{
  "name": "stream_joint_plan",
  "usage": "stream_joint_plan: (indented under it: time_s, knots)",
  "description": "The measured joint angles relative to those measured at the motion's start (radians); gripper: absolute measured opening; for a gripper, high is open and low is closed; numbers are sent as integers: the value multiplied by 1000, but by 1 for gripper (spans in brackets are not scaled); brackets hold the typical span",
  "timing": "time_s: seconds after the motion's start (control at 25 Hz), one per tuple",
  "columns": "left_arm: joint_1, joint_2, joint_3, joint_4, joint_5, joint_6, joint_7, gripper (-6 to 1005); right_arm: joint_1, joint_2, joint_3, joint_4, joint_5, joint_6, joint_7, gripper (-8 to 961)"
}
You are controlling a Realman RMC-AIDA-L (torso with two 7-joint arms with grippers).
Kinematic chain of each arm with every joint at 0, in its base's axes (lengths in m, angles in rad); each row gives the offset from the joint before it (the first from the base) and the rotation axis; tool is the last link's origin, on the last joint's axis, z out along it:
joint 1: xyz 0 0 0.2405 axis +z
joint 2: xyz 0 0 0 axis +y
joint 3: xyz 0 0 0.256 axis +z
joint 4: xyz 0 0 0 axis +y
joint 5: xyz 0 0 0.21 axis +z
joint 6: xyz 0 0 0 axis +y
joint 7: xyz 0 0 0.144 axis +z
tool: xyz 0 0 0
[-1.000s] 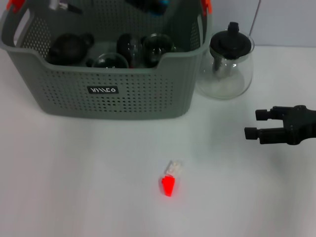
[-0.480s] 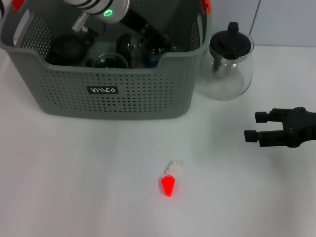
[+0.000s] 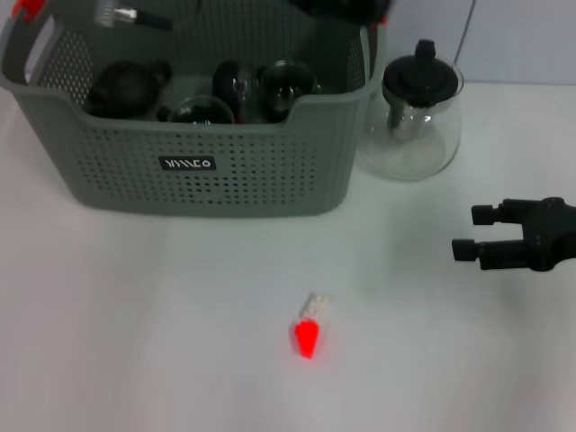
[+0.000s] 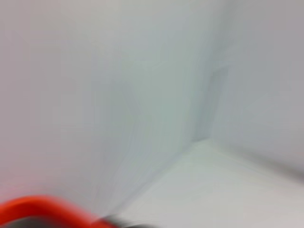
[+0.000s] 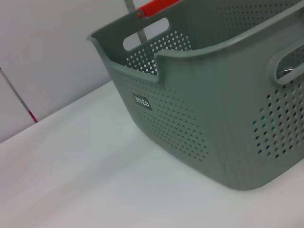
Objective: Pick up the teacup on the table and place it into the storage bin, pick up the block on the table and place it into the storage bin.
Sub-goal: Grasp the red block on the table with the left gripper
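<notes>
- The block, red with a pale clear piece at its far end, lies on the white worktop in front of the storage bin, well apart from it
- The storage bin stands at the back left of the worktop, grey-green and full of holes, with a small black label on its front wall and an orange clip at its left handle
- Inside the bin sit several dark and glassy round things; I cannot tell which of them is the teacup
- A glass teapot with a black lid stands just beside the bin's right end
- My right jaws hang over the worktop on the right, in front of the teapot and well apart from the block, their two black fingers spread and holding nothing
- My right wrist view shows the bin's labelled front wall and one orange clip
- My left jaws are out of sight; my left wrist view shows only a blurred pale wall and an orange edge, so I cannot tell how they stand
</notes>
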Motion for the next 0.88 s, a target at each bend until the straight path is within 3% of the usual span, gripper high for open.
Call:
stream_joint_plan:
  time_s: [0.04,0.16,0.32,0.48,0.52,0.56,0.68,0.88]
  knots:
    - [9,5,-8,5,-42,31,13,816,0,0,0,1,0,0,0,882]
    - [65,42,-66,0,-334,280,128,854,0,-1,0,1,0,0,-1,882]
    - [96,46,-64,-14,-395,408,206,853,0,-2,0,2,0,0,-1,881]
    - [155,23,76,-7,-266,432,245,854,0,-2,0,2,-1,0,-1,881]
    - [168,0,161,-3,-140,429,266,855,0,-2,0,2,-1,0,1,881]
    - [168,0,161,-3,-140,429,266,855,-1,-2,-2,2,-1,0,2,881]
    - [173,-33,286,-2,21,418,288,856,-5,-4,-3,3,-1,1,9,881]
    - [169,-47,441,-27,144,320,286,858,-10,-5,0,4,-2,1,13,881]
